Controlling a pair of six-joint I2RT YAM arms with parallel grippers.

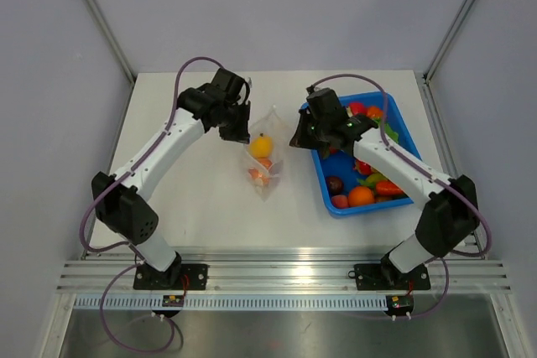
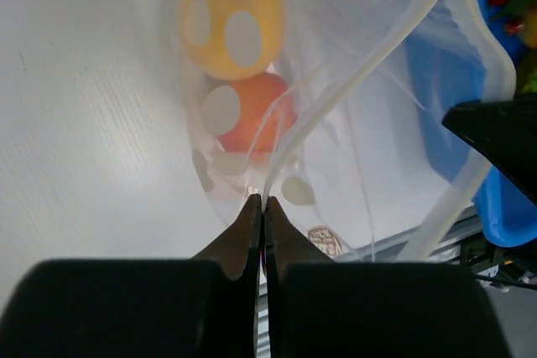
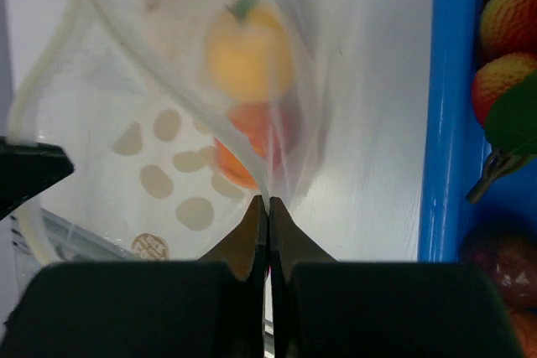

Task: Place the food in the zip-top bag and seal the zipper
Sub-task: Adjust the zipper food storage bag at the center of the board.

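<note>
The zip-top bag (image 1: 265, 157) lies mid-table, clear with white dots. Inside it are a yellow piece (image 1: 262, 146), an orange piece (image 1: 264, 163) and a red piece (image 1: 256, 177). My left gripper (image 1: 243, 127) is shut on the bag's left mouth edge, with the jaws pinching the zipper strip (image 2: 352, 81). My right gripper (image 1: 298, 141) is shut on the opposite edge, on the strip (image 3: 168, 81). The mouth is held open between them. The yellow piece (image 2: 231, 27) and the orange piece (image 2: 256, 115) show through the film, also in the right wrist view (image 3: 247, 52).
A blue tray (image 1: 323, 175) stands right of the bag and holds more food: an orange (image 1: 362, 195), a dark purple piece (image 1: 335, 184), and red and green pieces. Its wall (image 3: 445, 106) is close to my right gripper. Grey walls enclose the table.
</note>
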